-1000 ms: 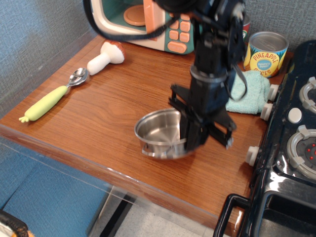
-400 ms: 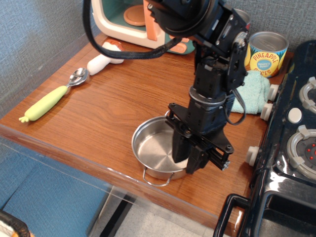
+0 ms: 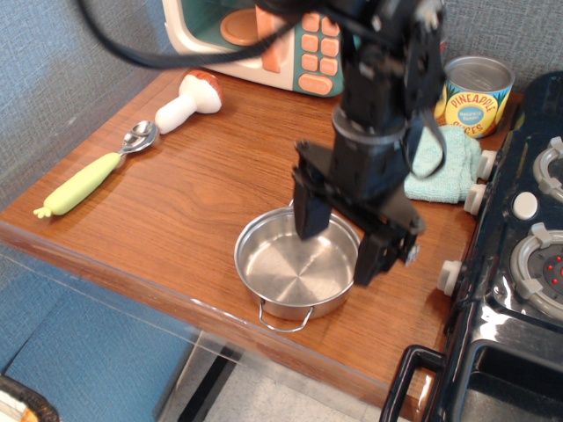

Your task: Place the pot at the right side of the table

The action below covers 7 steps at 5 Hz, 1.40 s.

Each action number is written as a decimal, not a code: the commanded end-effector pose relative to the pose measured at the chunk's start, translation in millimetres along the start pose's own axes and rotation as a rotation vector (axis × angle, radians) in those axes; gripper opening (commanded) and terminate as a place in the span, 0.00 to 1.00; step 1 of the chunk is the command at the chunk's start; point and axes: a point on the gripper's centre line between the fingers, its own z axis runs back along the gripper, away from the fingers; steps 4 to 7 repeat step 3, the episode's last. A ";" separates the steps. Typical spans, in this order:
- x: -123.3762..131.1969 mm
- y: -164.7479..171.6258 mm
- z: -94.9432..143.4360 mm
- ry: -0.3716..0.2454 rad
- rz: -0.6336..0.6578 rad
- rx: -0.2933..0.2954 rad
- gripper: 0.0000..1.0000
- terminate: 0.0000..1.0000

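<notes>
The shiny steel pot sits flat on the brown wood table, near the front edge and right of centre, with one wire loop handle toward me. My black gripper hangs just above the pot's right rim. Its two fingers are spread apart, one over the pot's inside and one outside its right wall. It holds nothing.
A black toy stove borders the table's right side. A teal cloth and a pineapple can lie at the back right. A toy microwave stands at the back. A toy mushroom and a green-handled spoon lie at the left.
The pot was tilted in my grip, then set down flat. My fingers have opened and the gripper has lifted off the pot's right rim.
</notes>
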 end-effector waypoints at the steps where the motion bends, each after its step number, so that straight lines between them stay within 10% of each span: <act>1: -5.4 5.3 21.3 -0.065 0.034 0.017 1.00 0.00; 2: -5.4 5.3 21.3 -0.065 0.034 0.017 1.00 0.00; 3: -5.4 5.3 21.3 -0.065 0.034 0.017 1.00 1.00; 7: -5.4 5.3 21.3 -0.065 0.034 0.017 1.00 1.00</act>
